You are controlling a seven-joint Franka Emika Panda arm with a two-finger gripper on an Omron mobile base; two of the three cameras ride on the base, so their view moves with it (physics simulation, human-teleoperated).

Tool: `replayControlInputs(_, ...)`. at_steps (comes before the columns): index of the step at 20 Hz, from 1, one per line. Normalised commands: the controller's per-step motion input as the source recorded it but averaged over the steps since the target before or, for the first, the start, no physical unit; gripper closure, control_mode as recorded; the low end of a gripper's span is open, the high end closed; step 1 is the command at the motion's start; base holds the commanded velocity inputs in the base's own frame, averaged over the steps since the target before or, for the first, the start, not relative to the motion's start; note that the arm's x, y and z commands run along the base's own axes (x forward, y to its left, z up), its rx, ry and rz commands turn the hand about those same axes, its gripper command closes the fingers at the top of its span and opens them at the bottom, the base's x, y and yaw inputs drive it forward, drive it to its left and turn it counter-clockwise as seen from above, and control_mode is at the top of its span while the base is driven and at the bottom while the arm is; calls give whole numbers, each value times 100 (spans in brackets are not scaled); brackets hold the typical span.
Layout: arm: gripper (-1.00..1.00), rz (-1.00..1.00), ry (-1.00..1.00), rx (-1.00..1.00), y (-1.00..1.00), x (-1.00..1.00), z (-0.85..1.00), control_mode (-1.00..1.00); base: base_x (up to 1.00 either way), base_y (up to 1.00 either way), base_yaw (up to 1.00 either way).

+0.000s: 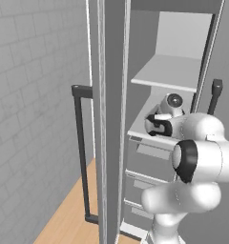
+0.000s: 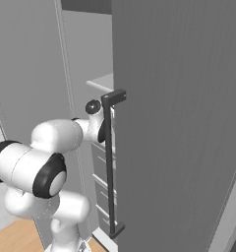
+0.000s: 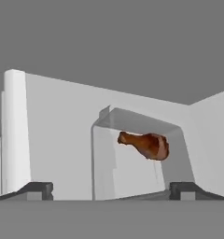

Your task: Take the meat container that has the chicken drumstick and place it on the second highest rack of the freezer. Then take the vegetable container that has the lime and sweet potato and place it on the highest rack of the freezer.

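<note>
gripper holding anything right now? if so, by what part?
Nothing is held. In the hand view the gripper is open, its fingertips wide apart, and the meat container with the chicken drumstick sits ahead of them on the white shelf, untouched.

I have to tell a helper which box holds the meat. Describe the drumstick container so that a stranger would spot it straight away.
Start at the tall grey freezer with its door swung open. In the hand view, straight ahead between the open gripper tips, a clear container rests on a white shelf. It holds one small reddish-brown chicken drumstick, the sole coloured thing among grey and white surfaces.
</note>
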Motion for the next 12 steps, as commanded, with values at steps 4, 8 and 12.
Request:
replayControlInputs(4, -100, 0, 0, 0, 19, -67, 32, -100, 0, 0, 0)
replayControlInputs(8, -100, 0, 0, 0, 27, -82, 9, -100, 0, 0, 0)
replayControlInputs(12, -100, 0, 0, 0, 24, -77, 33, -100, 0, 0, 0)
